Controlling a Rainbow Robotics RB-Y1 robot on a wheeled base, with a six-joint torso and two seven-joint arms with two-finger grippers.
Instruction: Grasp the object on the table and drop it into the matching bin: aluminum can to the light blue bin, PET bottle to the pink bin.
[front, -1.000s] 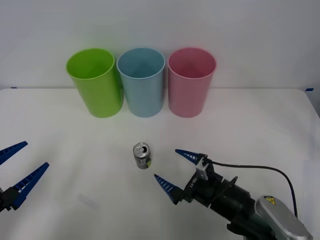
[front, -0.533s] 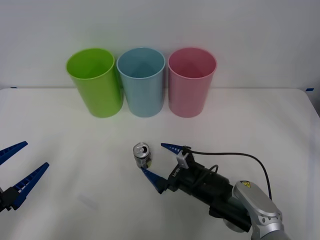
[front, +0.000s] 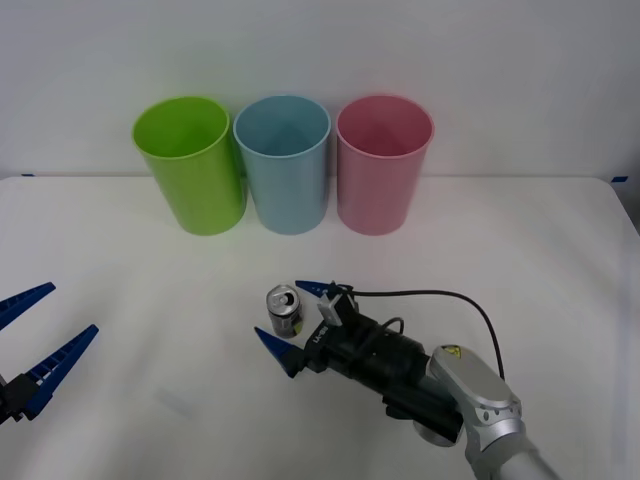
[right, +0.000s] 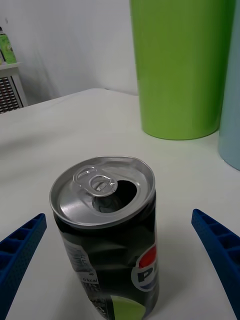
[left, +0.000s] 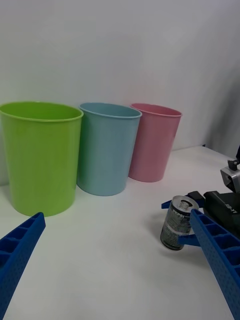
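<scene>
**Q:** What has moved since the earlier frames?

**A:** Advancing from about 4 o'clock, the right hand (front: 291, 323) has reached the small silver aluminium drink can (front: 284, 310). One second ago its blue ribbed fingers (front: 272, 348) lay just right of the can; now they straddle it, one tip at the can's far side, the other at its near side. The hand is spread, with clear gaps either side of the can in the right wrist view. The left hand (front: 38, 334) has stayed parked at 8 o'clock, also spread.

**Q:** Where does the can stand?

**A:** Upright on the matte white worktop (front: 520, 260), near centre, well short of the three tall cups at 12 o'clock: lime green plastic cup (front: 190, 165), light blue plastic bin (front: 283, 163), pink plastic bin (front: 383, 163).

**Q:** What could go wrong?

**A:** Probably a tip-over. The can is light and dented, so a finger arriving first on one side could push or topple it before the other makes contact. An off-centre pinch could also let it twist out.

**Q:** How does the can look?

**A:** Opened pull-tab top, rim slightly crushed, dark printed wall with a red-white-blue roundel and a greenish-yellow patch low down.
</scene>
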